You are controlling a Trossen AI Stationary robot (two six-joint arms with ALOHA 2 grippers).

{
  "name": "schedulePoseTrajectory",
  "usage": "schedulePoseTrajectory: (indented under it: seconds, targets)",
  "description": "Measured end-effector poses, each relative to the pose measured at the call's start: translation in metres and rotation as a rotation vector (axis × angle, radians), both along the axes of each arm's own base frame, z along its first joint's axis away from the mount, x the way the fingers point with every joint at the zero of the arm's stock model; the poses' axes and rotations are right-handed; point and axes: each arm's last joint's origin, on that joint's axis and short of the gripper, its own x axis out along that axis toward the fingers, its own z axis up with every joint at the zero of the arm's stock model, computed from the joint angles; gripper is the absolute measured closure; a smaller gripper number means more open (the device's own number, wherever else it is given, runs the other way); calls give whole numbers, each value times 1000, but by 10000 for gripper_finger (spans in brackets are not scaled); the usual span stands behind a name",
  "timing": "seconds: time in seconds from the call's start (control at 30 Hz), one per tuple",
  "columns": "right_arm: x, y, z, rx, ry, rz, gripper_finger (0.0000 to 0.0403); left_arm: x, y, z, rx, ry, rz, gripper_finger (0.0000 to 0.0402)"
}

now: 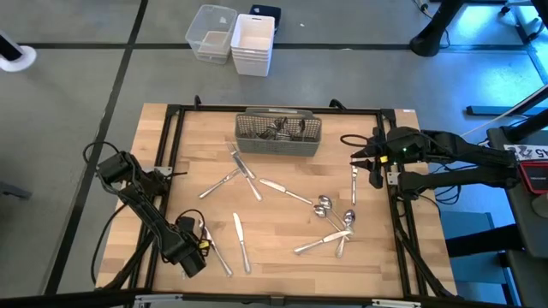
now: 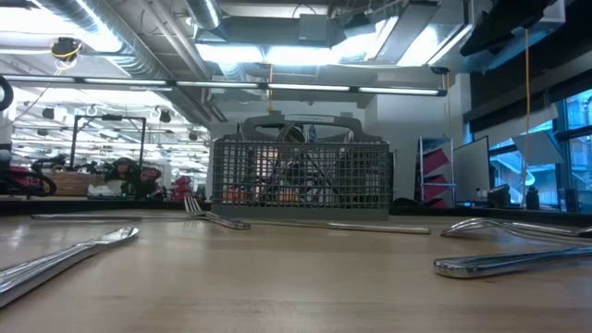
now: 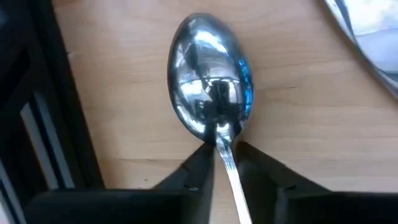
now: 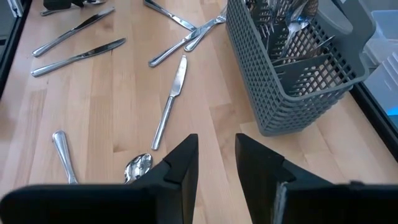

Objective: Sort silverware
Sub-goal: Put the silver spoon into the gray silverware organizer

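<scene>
At the bench's (image 1: 282, 257) near left corner, the left gripper (image 3: 224, 163) stood low over a spoon (image 3: 210, 83) lying flat on the wood, its fingers (image 3: 193, 171) nearly closed around the spoon's neck. More silverware (image 1: 330, 221) lay scattered across the middle. At the far edge stood the caddy (image 1: 278, 135), upright, with several pieces in its compartments. At the right edge hovered the right gripper (image 4: 216, 163), fingers parted and holding nothing. Two white bins (image 1: 233, 38) sat on the floor beyond.
</scene>
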Motion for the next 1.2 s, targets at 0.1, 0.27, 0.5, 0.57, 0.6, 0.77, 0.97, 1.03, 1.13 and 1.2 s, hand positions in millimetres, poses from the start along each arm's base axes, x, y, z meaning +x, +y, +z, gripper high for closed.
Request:
schedulePoseTrajectory:
  seconds: [0.1, 0.27, 0.5, 0.57, 0.6, 0.77, 0.97, 1.03, 1.13, 1.2]
  targets:
    - [0, 0, 0, 0, 0, 0, 295, 1, 0, 0, 3, -9, 3, 384]
    - [0, 0, 0, 0, 0, 0, 295, 4, -1, -2, -3, -59, -12, 385]
    - [0, 0, 0, -3, -1, 3, 295, 13, -5, 11, -6, -196, -34, 394]
    - [1, 0, 1, -4, -10, 3, 295, 17, -5, 22, 10, -293, -44, 394]
    - [1, 0, 1, -4, -17, 3, 295, 18, -3, 28, 32, -352, -59, 395]
    - [-2, 0, 5, -10, -52, 5, 295, 20, 4, 56, 108, -612, -80, 396]
    - [-6, 1, 6, -13, -64, 4, 295, 24, 19, 79, 260, -835, -85, 398]
    - [-6, 1, 6, -13, -68, 3, 295, 30, 27, 85, 360, -910, -91, 396]
    - [-6, 0, 6, -22, -66, -7, 295, 44, 41, 91, 542, -994, -114, 395]
    - [-5, -1, 7, -36, -72, -23, 295, 55, 52, 95, 676, -1026, -124, 397]
